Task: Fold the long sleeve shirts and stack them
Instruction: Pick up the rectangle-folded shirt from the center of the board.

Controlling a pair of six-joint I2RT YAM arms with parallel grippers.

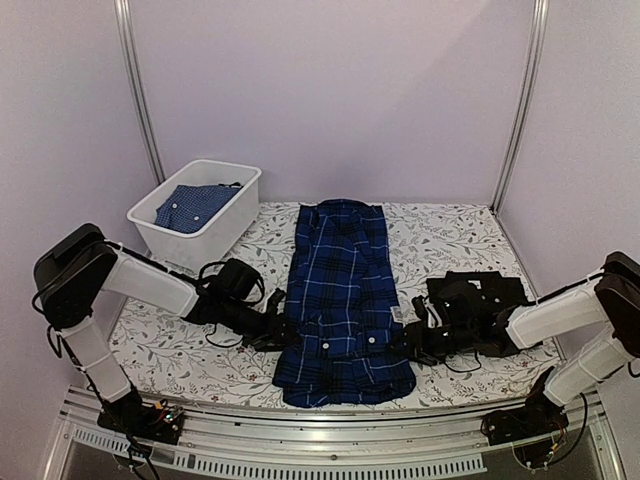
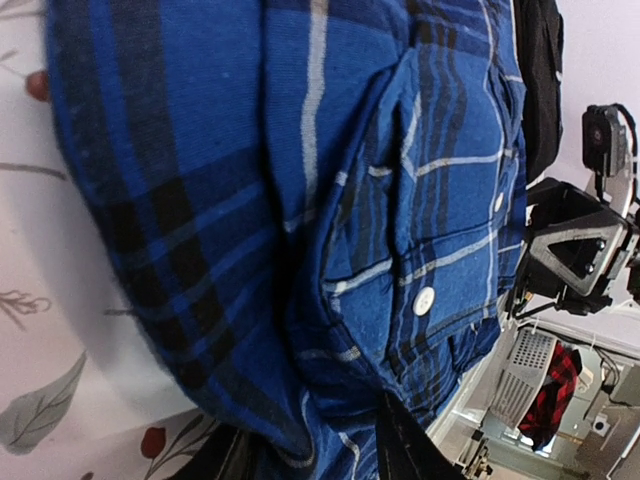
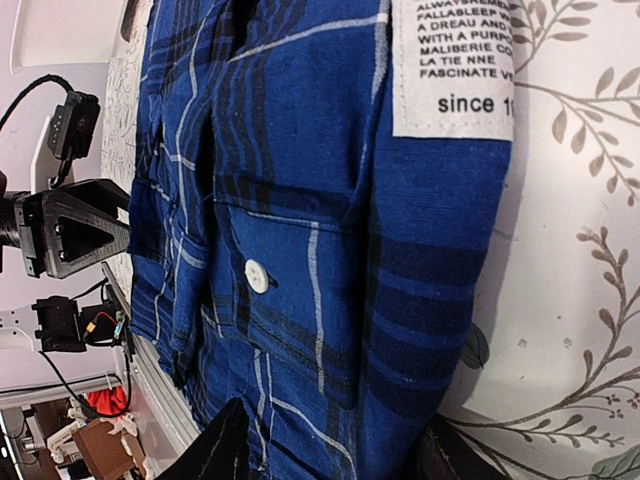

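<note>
Navy-and-blue plaid button-front cloth shirt [image 1: 340, 300] lay as a long folded strip mid floral-print surface [image 1: 450, 235], left fingers [image 2: 405, 450] and right fingers [image 3: 225, 450] straddling its side edges toward the near end, clamped or not unclear; a shallow bite could slip, undoing the fold.

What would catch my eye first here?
A navy-and-blue plaid shirt lies folded into a long strip down the middle of the flowered table. The left gripper and the right gripper sit at either side of its near end. A white bin at the far left holds another blue cloth.
</note>
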